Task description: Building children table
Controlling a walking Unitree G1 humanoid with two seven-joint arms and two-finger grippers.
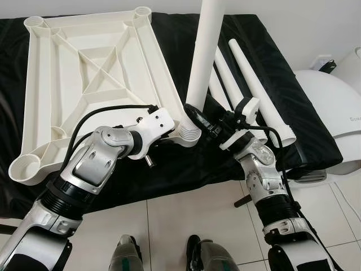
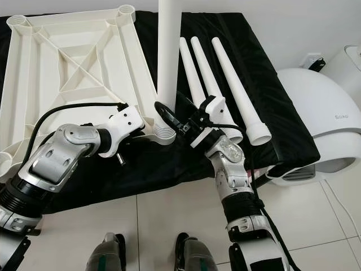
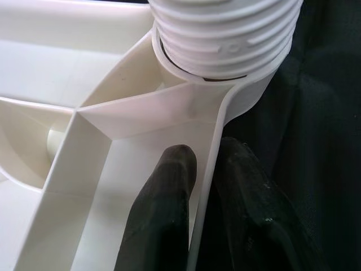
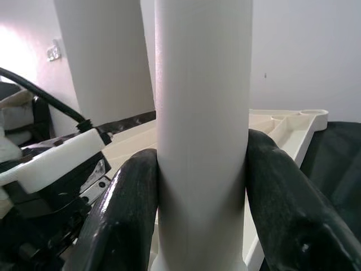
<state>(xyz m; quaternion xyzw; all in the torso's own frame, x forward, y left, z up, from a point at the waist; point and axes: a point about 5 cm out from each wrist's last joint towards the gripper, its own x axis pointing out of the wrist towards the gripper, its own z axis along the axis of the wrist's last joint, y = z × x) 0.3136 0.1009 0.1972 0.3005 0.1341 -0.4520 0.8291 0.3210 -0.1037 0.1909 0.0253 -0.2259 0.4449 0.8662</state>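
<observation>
Head views: your upturned table frame point(image 1: 84, 79) lies on the black bed cover point(image 1: 293, 107); three spare legs point(image 2: 237, 96) lie beside the frame.

Left wrist: left end effector point(image 3: 194, 197) pinches the frame's rim beside the corner socket point(image 3: 248, 90), steadying it.

Right wrist: right end effector point(image 4: 200, 192) clamps the upright leg point(image 4: 203, 113), presumably to screw it in.

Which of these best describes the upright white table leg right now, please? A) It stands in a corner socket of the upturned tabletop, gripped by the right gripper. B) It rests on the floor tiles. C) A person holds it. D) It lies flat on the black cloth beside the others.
A: the upright leg stands in the tabletop's corner socket, with the right gripper clamped around it.
</observation>
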